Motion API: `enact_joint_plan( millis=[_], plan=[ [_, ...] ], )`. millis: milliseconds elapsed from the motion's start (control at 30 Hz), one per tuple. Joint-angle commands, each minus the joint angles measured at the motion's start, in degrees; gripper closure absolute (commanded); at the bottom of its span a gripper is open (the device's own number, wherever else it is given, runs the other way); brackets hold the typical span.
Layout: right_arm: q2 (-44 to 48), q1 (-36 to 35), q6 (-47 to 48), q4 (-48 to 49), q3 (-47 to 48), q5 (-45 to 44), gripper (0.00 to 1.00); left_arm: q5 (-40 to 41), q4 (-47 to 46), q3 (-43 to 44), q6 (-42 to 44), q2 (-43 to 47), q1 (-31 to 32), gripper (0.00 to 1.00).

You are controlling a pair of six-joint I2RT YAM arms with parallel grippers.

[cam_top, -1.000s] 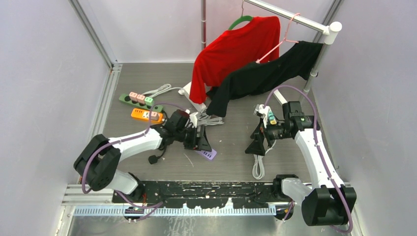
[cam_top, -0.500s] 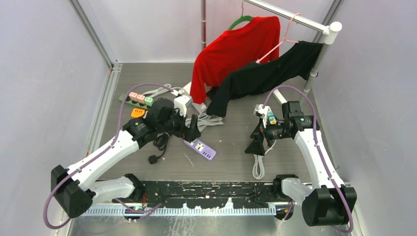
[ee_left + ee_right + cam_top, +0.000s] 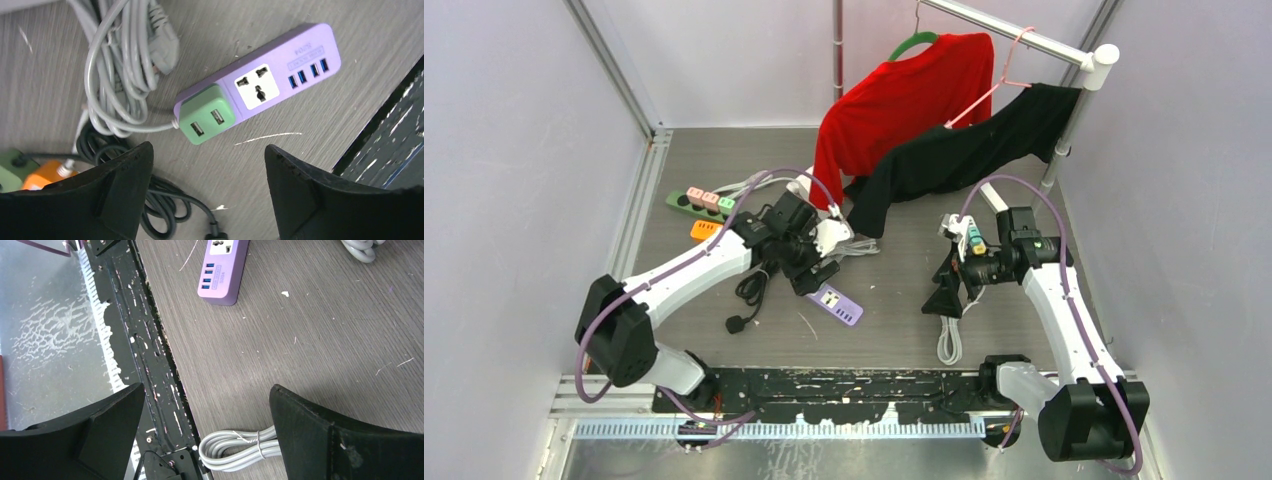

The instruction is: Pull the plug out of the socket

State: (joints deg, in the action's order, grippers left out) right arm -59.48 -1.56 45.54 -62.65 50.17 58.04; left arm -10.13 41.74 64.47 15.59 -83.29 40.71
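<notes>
Our left gripper (image 3: 207,150) hangs with its jaws apart and empty just above the purple power strip (image 3: 280,80), whose universal socket (image 3: 257,92) shows bare; the grey plug (image 3: 164,42) lies loose on the counter beyond it to the gripper's left, but the green plug is still on the strip, the pull yet to be done. Grey cable loops (image 3: 112,85), a black cord (image 3: 97,140) and an orange strip (image 3: 42,177) crowd its left side; our right gripper (image 3: 206,390) stands wide and empty over a bundled grey cable (image 3: 235,450).

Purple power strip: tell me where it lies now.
In the top view the purple power strip lies left of centre, just below the left gripper, with the grey cable bundle beside its green end.
</notes>
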Motion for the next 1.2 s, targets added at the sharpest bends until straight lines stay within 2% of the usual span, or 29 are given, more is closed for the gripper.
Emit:
enact_joint_plan(
  millis=[0,200,367,533,633,767,833,867,1067,1167],
  plan=[
    [0.6,-0.6,0.3,1.2,0.1,0.3,0.0,-8.2,-1.4,0.0,19.2,1.4,-0.1,0.18],
    [1.2,-0.8,0.3,1.2,0.0,0.3,0.0,-11.9,-2.7,-1.0,26.1,-1.4,-0.3,0.22],
    [1.8,-2.1,0.5,1.0,0.1,0.3,0.0,-13.5,-5.0,-2.3,29.2,-4.2,-0.6,0.31],
    [2.3,-3.4,0.8,0.8,0.1,0.3,0.0,-10.9,-3.9,-0.1,29.3,-8.4,-0.8,0.49],
    [2.5,-4.1,0.8,0.7,0.1,0.3,0.0,-10.7,-4.7,-0.1,28.7,-8.4,-0.8,0.64],
    [2.9,-4.4,0.9,0.6,0.1,0.0,0.0,-11.4,-5.3,-0.1,27.1,-7.0,-0.7,0.89],
    [3.1,-4.4,0.8,0.6,0.1,-0.1,0.0,-12.3,-5.7,0.1,25.6,-6.3,-0.2,0.99],
    [3.1,-4.5,0.8,0.6,0.1,-0.1,0.0,-13.0,-5.8,0.5,24.5,-6.0,0.0,1.0],
    [2.9,-4.4,0.7,0.8,0.3,-0.9,0.0,-17.3,-9.1,3.1,7.6,-6.1,3.8,1.0],
    [2.6,-4.4,0.2,1.2,0.4,-1.5,0.0,-17.0,-16.8,1.8,-1.5,-7.0,8.1,1.0]
  ],
)
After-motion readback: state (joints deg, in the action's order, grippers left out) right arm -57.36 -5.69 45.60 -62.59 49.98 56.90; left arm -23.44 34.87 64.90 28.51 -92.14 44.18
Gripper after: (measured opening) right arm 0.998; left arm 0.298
